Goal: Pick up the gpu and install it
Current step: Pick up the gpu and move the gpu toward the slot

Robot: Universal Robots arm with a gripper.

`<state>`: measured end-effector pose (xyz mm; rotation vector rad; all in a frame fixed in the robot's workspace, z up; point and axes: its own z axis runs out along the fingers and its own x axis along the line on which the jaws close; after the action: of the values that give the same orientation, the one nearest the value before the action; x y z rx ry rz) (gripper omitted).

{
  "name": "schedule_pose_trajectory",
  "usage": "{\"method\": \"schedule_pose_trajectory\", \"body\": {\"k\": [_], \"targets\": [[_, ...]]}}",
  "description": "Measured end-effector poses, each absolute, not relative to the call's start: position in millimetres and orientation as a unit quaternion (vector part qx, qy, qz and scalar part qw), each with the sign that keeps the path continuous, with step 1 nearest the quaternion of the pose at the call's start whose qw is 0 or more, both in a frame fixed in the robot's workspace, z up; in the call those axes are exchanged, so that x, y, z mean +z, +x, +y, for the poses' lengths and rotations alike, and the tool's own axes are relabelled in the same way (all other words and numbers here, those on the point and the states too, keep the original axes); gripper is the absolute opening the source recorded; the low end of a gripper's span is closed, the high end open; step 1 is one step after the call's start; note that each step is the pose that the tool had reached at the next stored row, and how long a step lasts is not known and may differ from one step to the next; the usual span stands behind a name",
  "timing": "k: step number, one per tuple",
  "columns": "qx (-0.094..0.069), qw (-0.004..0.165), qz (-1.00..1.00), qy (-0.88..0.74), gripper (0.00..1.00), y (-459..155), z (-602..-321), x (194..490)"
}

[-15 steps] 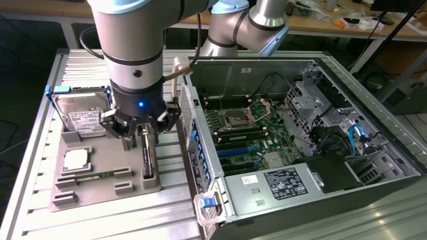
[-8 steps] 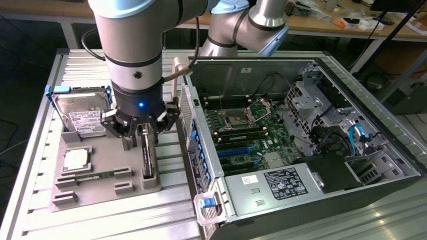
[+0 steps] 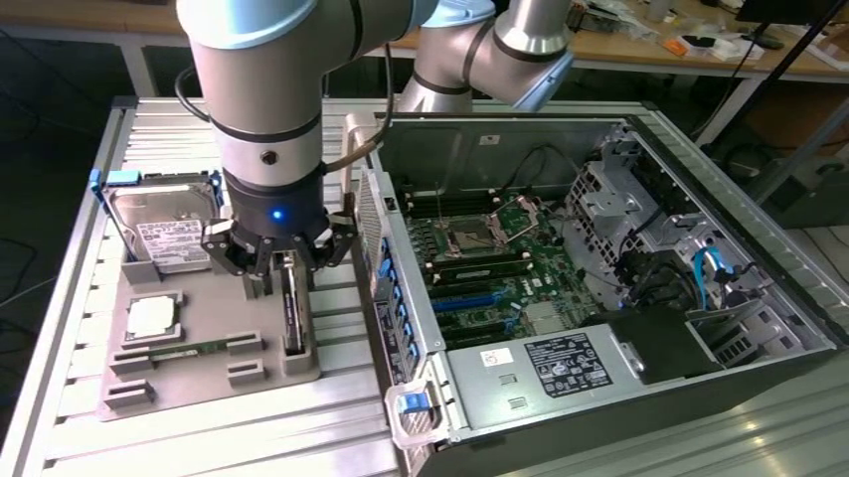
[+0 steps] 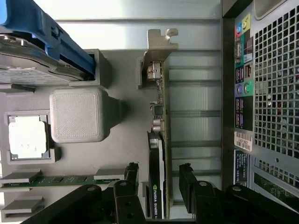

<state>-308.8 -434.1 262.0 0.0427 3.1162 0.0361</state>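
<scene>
We see the gripper [image 4: 159, 171] partly open and empty, fingers straddling the gpu [image 4: 157, 154]. The card stands on edge in the grey tray [image 4: 121, 140], its slot keeping both flat faces free for gripping.

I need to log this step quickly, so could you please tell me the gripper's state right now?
Gripper: open, astride the gpu standing on edge, not closed on it.

my fingers [image 4: 131, 173] are black, gpu [image 4: 155, 161] black with green board edge and silver bracket, tray [image 4: 124, 137] plain grey, drive caddy [image 4: 46, 28] blue, case grille [image 4: 275, 84] a silver-grey square-hole mesh
</scene>
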Motion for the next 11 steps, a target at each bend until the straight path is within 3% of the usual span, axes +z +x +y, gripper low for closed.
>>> {"method": "schedule_pose_trajectory", "body": {"k": [11], "targets": [[0.011, 0.013, 0.999, 0.032, 0.48, -308.9, -434.1, 253.2]]}}
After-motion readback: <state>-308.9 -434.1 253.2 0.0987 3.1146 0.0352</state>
